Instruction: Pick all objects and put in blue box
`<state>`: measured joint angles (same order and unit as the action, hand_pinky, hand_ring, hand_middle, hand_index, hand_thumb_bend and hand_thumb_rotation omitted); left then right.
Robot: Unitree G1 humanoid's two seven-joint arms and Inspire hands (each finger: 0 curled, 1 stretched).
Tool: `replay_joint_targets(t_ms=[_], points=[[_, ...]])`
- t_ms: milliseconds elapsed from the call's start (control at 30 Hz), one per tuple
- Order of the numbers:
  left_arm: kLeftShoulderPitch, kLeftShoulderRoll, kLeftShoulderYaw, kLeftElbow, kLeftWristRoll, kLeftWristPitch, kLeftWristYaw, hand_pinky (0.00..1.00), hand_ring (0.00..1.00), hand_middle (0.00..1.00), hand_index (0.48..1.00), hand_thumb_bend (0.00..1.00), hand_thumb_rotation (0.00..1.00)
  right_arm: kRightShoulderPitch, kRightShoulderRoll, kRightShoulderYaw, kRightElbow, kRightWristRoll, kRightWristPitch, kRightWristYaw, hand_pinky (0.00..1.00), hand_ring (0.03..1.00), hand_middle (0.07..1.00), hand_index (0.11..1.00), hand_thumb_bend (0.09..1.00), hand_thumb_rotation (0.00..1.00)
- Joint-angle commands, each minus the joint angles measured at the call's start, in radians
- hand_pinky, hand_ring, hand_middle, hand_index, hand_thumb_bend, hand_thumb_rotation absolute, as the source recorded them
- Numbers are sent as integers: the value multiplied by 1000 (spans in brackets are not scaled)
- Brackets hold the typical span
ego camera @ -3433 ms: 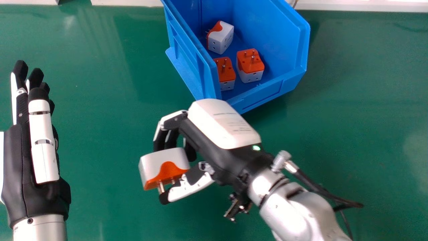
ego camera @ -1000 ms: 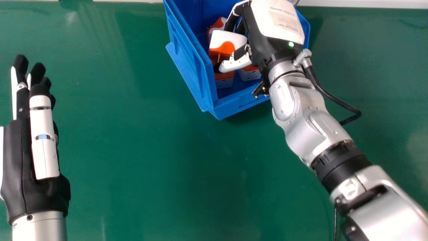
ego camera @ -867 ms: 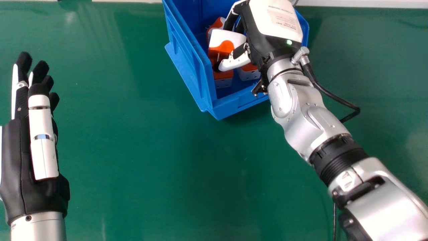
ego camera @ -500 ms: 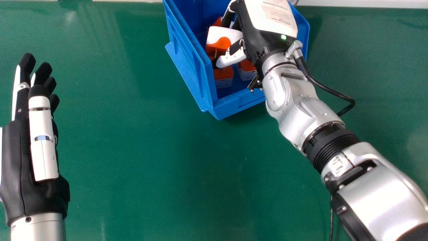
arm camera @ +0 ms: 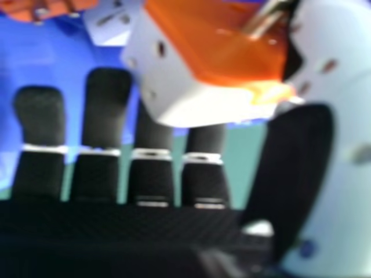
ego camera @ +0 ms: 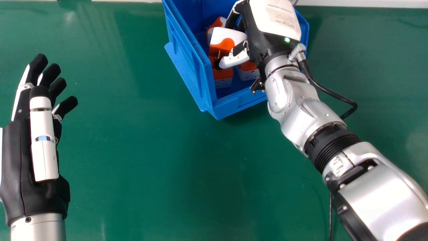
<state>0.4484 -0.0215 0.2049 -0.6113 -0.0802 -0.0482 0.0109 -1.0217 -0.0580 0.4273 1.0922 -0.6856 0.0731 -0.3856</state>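
In the head view, my right hand [ego camera: 264, 38] is inside the blue box [ego camera: 187, 57], its thumb and fingers shut on a white-and-orange plug adapter [ego camera: 228, 35]. Three similar adapters lie in the box: one behind the held piece [ego camera: 216, 23], one near the front-left wall [ego camera: 223, 82], one partly under the hand [ego camera: 248, 75]. The right hand view has the held adapter [arm camera: 191, 75] between the thumb and the fingers of the right hand [arm camera: 107, 110]. My left hand [ego camera: 23, 157] is at the left, open, over the green table.
The green table [ego camera: 150, 160] spreads around the box. The box's near rim [ego camera: 237, 104] and left wall are close to the right hand. A black cable [ego camera: 329, 97] loops beside the right wrist. A pale strip [ego camera: 361, 2] runs along the far edge.
From the table's middle, my right hand has carried the adapter forward into the box; lately it has shifted only slightly. My left hand's fingers have curled a little toward the right.
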Motion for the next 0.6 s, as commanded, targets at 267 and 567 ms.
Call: replay_joint_targets(t_ms=[267, 567], points=[[-4, 6, 6, -10, -6, -21, -5, 648, 838, 860, 840, 187, 885, -57, -26, 59, -37, -40, 48, 22, 748, 856, 885, 879, 527, 290], [-2, 3, 2, -15, 2, -14, -1, 662, 844, 864, 845, 192, 883, -54, -36, 75, -45, -46, 41, 6, 899, 970, 976, 975, 523, 278]])
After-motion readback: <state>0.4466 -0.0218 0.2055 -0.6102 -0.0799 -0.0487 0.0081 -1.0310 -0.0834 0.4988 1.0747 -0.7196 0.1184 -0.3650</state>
